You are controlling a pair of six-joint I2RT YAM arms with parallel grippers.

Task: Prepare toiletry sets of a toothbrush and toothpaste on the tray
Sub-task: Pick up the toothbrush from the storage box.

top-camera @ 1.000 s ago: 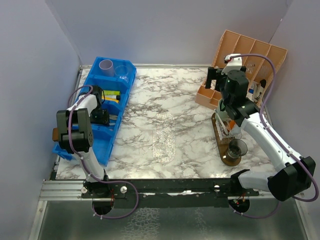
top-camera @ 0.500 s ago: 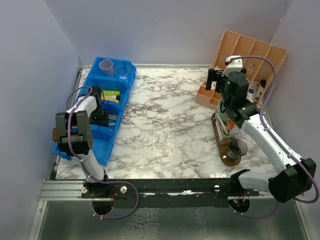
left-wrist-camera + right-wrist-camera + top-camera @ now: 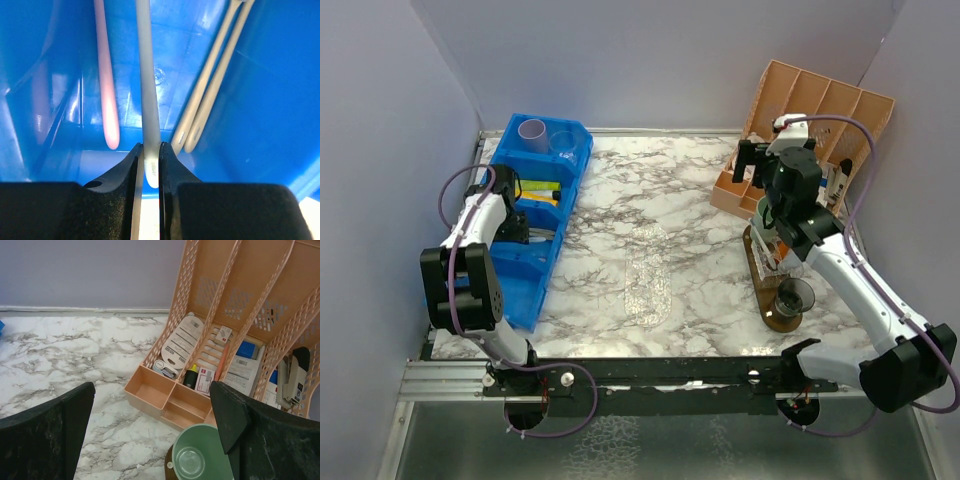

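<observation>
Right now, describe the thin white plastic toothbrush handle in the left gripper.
The thin white plastic toothbrush handle is a glossy rod with a rounded end. The left gripper is shut on that end, pinching it from both sides. It runs inside the blue plastic bin, between a pink handle and two beige ones. Its head is unseen.

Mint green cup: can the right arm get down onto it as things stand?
Not yet. The right gripper is open but points nearly level, out past the mint green cup, whose rim shows low in the view, partly behind the right-hand finger. The peach organizer stands close behind, so a straight drop looks safest.
</observation>
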